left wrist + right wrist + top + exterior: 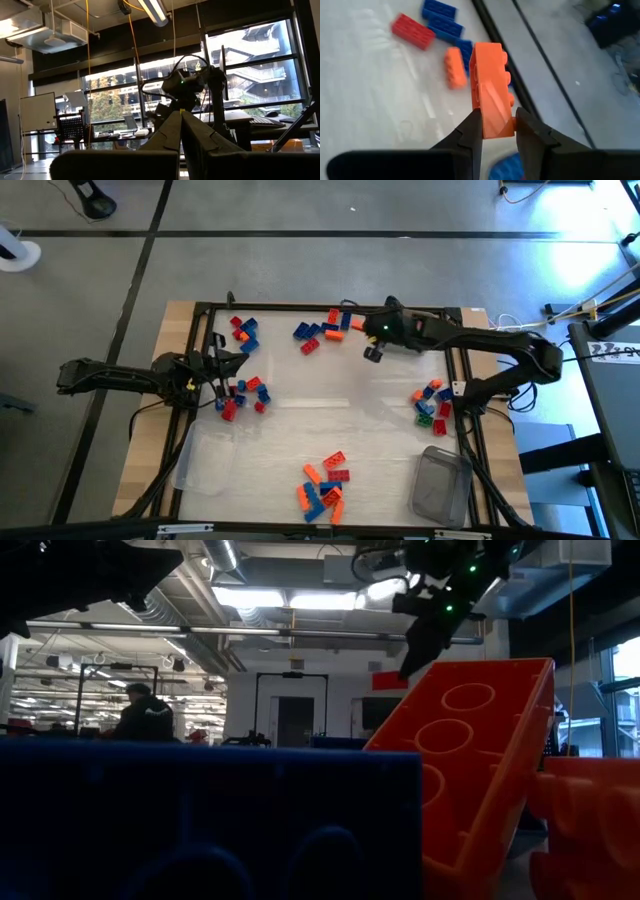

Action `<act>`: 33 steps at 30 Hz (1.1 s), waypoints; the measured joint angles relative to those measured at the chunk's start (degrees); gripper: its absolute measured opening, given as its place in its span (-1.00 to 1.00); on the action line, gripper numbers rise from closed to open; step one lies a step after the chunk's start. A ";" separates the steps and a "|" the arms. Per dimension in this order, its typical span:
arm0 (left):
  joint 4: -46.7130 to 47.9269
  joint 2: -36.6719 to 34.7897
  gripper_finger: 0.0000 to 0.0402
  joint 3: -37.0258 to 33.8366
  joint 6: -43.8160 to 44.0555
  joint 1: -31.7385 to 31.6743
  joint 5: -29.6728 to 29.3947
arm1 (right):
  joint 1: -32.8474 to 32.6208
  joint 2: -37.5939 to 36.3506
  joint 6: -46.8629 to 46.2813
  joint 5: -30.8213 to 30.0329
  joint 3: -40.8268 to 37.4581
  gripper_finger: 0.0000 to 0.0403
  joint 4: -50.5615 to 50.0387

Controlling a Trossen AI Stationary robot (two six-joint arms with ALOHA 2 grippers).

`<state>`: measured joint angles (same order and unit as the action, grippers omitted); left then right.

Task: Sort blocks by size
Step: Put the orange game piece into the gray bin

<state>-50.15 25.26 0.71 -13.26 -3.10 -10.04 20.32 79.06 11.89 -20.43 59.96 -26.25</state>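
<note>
Right gripper is clamped on an orange brick, fingers pinching its lower end, brick standing up out of the jaws. In the high view the right gripper sits over the far-centre of the table, just right of the far pile of blocks. Low view shows it raised above the surface, a small red-orange piece at its tip.

Below the held brick on the mat: a red brick, several blue bricks, and a small orange brick lying just beside the blue ones. Dark table frame rail runs close past them.

Left gripper is fully closed, nothing between the fingers, pointing level out into the room. High view puts it at the left edge of the table, between the far-left cluster and the left cluster.

Other block groups:
- right cluster, red, blue, orange and green, near the right frame rail
- near-centre cluster, mostly orange with blue and red

Two clear tubs: one at near left, one at near right. Both look empty.

Low view is mostly blocked by a blue brick and a tilted orange brick right at the lens. A person shows in the room behind.
</note>
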 joint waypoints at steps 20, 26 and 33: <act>0.02 0.02 -1.00 0.00 -0.22 0.00 0.00 | 18.04 -6.31 -13.51 0.10 -13.99 -0.52 -2.20; 0.02 0.02 -1.00 0.00 -0.14 0.00 0.00 | 18.36 -6.20 -14.81 0.07 -16.04 -0.52 -0.91; 0.02 0.02 -1.00 0.00 -0.14 0.00 0.00 | 18.34 -6.16 -16.08 -0.51 -16.14 -0.21 -0.22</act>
<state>-50.13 25.28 0.71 -13.40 -3.09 -10.04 38.65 72.90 -4.18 -20.94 43.81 -26.46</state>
